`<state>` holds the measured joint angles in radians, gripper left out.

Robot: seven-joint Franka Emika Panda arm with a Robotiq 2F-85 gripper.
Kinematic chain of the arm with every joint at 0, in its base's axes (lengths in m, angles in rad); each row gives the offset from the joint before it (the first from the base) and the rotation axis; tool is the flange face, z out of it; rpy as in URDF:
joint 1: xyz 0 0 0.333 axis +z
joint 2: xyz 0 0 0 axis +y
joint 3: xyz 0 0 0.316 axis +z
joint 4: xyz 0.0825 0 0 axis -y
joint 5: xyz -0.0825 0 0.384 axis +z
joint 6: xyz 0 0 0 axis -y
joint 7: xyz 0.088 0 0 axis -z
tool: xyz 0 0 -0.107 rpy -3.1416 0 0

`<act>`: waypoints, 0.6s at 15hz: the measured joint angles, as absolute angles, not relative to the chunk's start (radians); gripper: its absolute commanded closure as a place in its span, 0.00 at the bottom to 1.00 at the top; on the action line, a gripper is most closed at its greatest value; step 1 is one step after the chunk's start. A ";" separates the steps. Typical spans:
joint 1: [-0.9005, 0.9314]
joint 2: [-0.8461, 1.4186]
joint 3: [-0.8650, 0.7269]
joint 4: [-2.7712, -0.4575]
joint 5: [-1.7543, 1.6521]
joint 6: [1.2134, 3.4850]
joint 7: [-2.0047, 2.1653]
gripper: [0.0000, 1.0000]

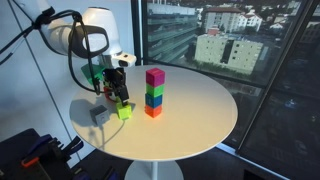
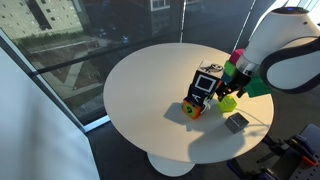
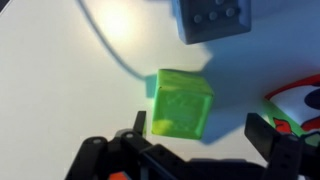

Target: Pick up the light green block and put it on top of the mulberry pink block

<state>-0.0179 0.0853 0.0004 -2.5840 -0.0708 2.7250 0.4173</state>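
Step in hand: judged from the poses, the approach to grasp the light green block (image 3: 180, 104); nothing is lifted yet.
Hand: the hand (image 3: 195, 140) hangs low over the tabletop (image 1: 200, 110) with its fingers (image 3: 268, 135) spread wide, holding nothing; the block sits just ahead of the gap in the wrist view.
Light green block: resting on the tabletop near the hand (image 1: 120, 98), beside a grey block (image 1: 99, 114) and well apart from the stack.
Mulberry pink block: the mulberry pink block (image 1: 155, 76) tops a column of cubes, with a green one, a blue one and an orange-red one beneath it.
Doing it well: the block looks turned slightly against the finger line, so squaring the wrist to two flat faces before closing would likely prevent twisting; centre the cube between the fingers and keep clear of the grey block.
Risk: a tall narrow stack could topple under a sideways nudge at placement.
Materials: cubes look rigid, matte, sharp-edged; the lime face shows a faint embossed pattern.
Tabletop: round, white, smooth, faintly glossy.
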 measured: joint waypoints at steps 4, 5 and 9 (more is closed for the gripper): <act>0.001 0.122 -0.014 -2.561 -0.071 2.737 0.441 0.00; 0.006 0.130 -0.019 -2.556 -0.071 2.740 0.448 0.00; 0.029 0.155 -0.051 -2.540 -0.087 2.748 0.481 0.00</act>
